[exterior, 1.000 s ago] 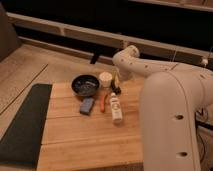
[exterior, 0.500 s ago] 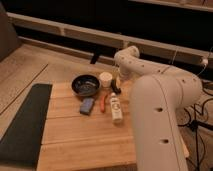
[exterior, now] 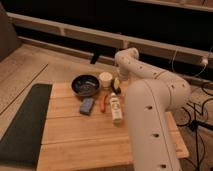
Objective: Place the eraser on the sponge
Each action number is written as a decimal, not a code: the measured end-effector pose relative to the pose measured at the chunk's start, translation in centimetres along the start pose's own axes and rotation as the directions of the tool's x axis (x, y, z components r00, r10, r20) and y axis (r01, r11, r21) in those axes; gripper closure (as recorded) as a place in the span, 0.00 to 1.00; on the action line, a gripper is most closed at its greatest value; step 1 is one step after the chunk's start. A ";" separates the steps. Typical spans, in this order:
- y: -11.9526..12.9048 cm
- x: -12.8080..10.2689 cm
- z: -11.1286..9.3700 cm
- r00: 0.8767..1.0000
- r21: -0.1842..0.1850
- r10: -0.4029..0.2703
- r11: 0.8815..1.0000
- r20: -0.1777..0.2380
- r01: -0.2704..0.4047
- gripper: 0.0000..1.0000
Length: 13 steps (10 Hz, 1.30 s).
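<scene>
Wooden table [exterior: 75, 137], pale planks; dark mat [exterior: 22, 125] along its left side; black bowl [exterior: 84, 84] near the far edge; white cup [exterior: 105, 79] just right of the bowl; thin orange-red tool [exterior: 103, 103] in front of the cup; white bottle [exterior: 116, 109] lying flat, just right of the tool; cables [exterior: 194, 107] on the floor at right; gripper [exterior: 117, 86] low, just right of the cup.

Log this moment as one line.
gripper beside cup, far side of table | sponge bare | eraser not made out | placement pending
</scene>
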 end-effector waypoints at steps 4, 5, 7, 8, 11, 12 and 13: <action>0.4 -0.2 1.4 0.999 -0.015 -0.035 0.999 -0.020 0.035 0.35; 0.3 -0.1 1.4 0.999 -0.014 -0.035 0.999 -0.020 0.034 0.35; 0.4 -0.2 1.4 0.999 -0.012 -0.040 0.999 -0.016 0.039 0.35; 0.7 -0.5 1.3 0.999 -0.015 -0.052 0.999 -0.004 0.052 0.35; 1.4 -1.7 1.5 0.992 0.000 -0.114 0.993 0.050 0.114 0.35; 1.2 -1.8 1.6 0.990 0.018 -0.127 0.992 0.061 0.127 0.35; 0.7 -1.9 1.8 0.988 0.038 -0.139 0.990 0.073 0.136 0.35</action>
